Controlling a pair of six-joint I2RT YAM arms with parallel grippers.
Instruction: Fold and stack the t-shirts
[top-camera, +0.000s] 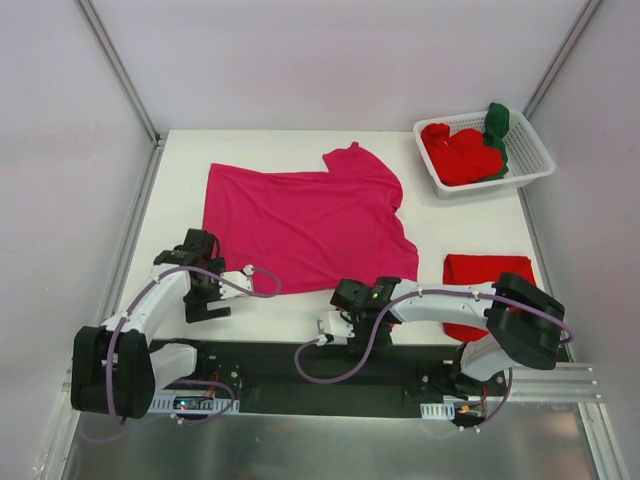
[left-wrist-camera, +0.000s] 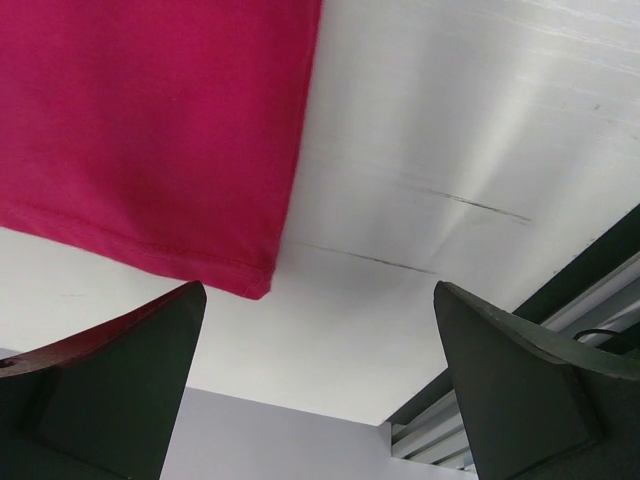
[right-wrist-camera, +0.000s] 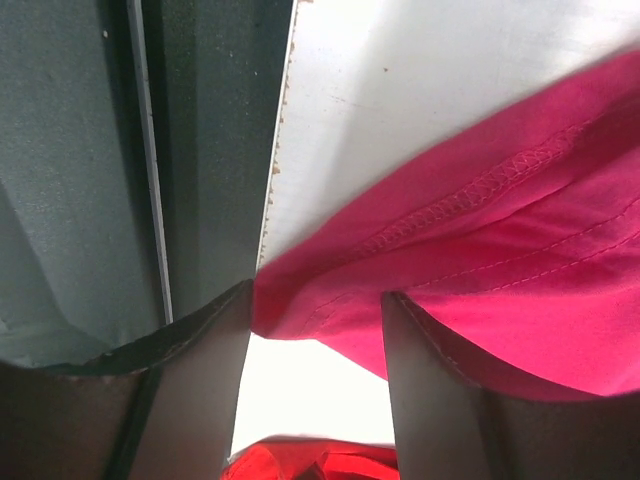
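1. Location of the work: the magenta t-shirt (top-camera: 300, 215) lies spread across the middle of the white surface (top-camera: 180, 180). A folded red t-shirt (top-camera: 480, 275) lies flat at the near right, partly under the right arm. More red t-shirts (top-camera: 460, 155) and a dark green t-shirt (top-camera: 497, 125) are heaped in the white basket (top-camera: 530, 165) at the far right corner.
2. Risk, shallow grip: the right fingers (right-wrist-camera: 200, 380) take in only the stitched hem, close to their tips. In my judgement a quick lift could pull the cloth free.
3. Risk, empty closure: the left fingers (left-wrist-camera: 120, 380) sit just short of the shirt's near corner. If they press together here, they would probably catch nothing.
4. Risk, uneven lift: if only the right side rises, the shirt is likely to drag and bunch, which would spoil the fold line.
5. Risk, edge snag: the right fingers work near the front edge of the surface, so cloth drawn toward the arms could slide over that edge.
6. Left fingers: spread as wide as they go and empty. The shirt corner lies just ahead of them, and they are not touching it.
7. Right fingers: partly apart, straddling a raised fold of the magenta hem. Cloth meets both inner faces, but a gap shows between them, so the hem is not yet pinched flat.
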